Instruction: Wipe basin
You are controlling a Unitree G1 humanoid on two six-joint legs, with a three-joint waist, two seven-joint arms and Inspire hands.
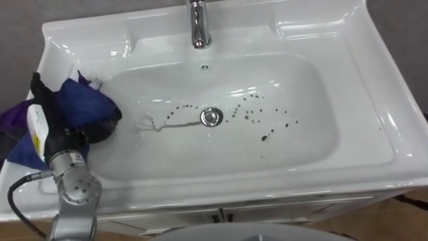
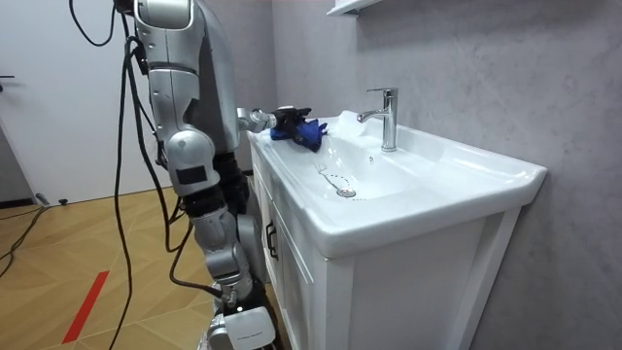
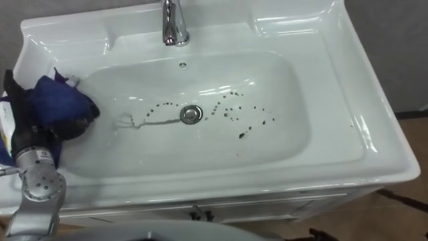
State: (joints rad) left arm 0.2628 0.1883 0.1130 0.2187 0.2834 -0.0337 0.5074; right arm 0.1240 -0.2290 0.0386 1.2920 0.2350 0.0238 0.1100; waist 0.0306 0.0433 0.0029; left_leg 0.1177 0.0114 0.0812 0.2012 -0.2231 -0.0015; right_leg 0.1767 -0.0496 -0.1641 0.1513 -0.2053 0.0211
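Left hand [image 1: 63, 137]: is open at a blue cloth [image 1: 83, 104], at the basin's left edge.
Basin [image 1: 361, 134]: is carrying dark spots [image 1: 264, 138] around the drain [image 1: 210, 116].
Tap [image 1: 199, 23]: is standing at the far edge.

You're in a bathroom corner here: white ceramic basin [image 1: 364, 100] sunk into a white vanity cabinet [image 2: 408, 282], chrome tap [image 1: 198, 27] behind it, grey plastered wall [image 2: 486, 58], wooden floor [image 2: 49, 253].
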